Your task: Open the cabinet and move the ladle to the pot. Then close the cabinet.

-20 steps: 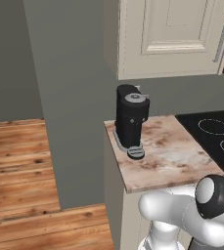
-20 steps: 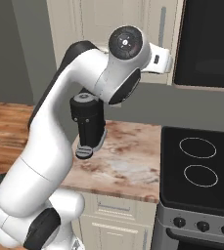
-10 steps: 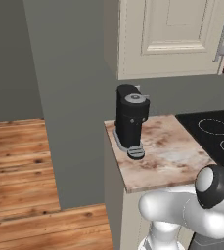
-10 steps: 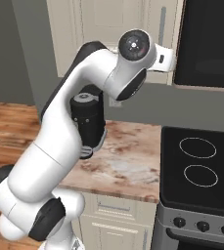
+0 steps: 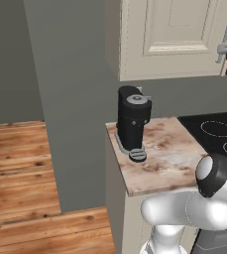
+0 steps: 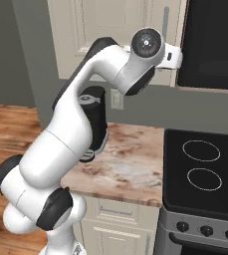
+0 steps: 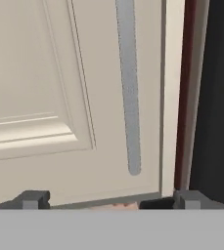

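Note:
The cabinet point(image 7: 45, 97) is a cream wall unit with a raised-panel door, and the door is shut. Its long silver bar handle point(image 7: 128, 88) runs vertically, with its lower end just above and between my fingertips point(image 7: 33, 199). My gripper point(image 7: 111, 200) is open wide, faces the door's lower right corner and holds nothing. In the base views the cabinet point(image 6: 100, 35) hangs above the counter, with the handle point(image 6: 165, 22) near its right edge and my wrist point(image 6: 148, 45) raised close beside it. The ladle and the pot are out of view.
A black microwave point(image 6: 210, 42) hangs right of the cabinet and shows as a dark strip point(image 7: 216, 97) beside the door. A black coffee machine point(image 5: 133, 121) stands on the marbled counter point(image 5: 164, 158). A black stove top point(image 6: 200, 164) lies to the right. Wood floor point(image 5: 21, 168) lies to the left.
My arm has lifted, carrying the wrist up and to the right toward the cabinet's handle. The jaws have stayed open and the door has stayed shut.

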You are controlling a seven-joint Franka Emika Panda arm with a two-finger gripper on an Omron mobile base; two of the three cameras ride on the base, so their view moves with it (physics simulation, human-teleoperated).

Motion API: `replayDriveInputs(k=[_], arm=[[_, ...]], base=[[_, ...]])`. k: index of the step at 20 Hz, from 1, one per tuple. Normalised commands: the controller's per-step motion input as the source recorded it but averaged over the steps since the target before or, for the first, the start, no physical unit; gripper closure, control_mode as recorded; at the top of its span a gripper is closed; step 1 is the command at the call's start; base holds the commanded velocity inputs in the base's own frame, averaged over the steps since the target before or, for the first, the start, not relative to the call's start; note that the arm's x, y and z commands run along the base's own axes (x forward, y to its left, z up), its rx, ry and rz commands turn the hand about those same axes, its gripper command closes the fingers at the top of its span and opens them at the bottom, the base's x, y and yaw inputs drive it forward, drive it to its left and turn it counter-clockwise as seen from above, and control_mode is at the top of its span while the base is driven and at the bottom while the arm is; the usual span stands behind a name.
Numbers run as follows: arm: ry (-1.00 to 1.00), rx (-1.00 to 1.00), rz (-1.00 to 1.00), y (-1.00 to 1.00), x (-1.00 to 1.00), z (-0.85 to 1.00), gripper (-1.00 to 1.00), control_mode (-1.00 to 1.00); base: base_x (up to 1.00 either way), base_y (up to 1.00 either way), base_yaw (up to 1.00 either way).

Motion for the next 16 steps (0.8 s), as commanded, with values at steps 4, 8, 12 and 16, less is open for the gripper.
replayDriveInputs(k=[4, 8, 12, 16], arm=[[0.0, 0.0, 0.0, -0.08, 0.4, 0.0, -1.0, -1.0], [0.0, 0.0, 0.0, -0.12, 0.34, 0.0, -1.0, -1.0], [0.0, 0.0, 0.0, -0.17, 0.26, 0.0, -1.0, -1.0], [0.0, 0.0, 0.0, -0.11, 0.27, 0.0, -1.0, -1.0]], base=[[0.0, 0.0, 0.0], [0.0, 0.0, 0.0], [0.0, 0.0, 0.0], [0.0, 0.0, 0.0]])
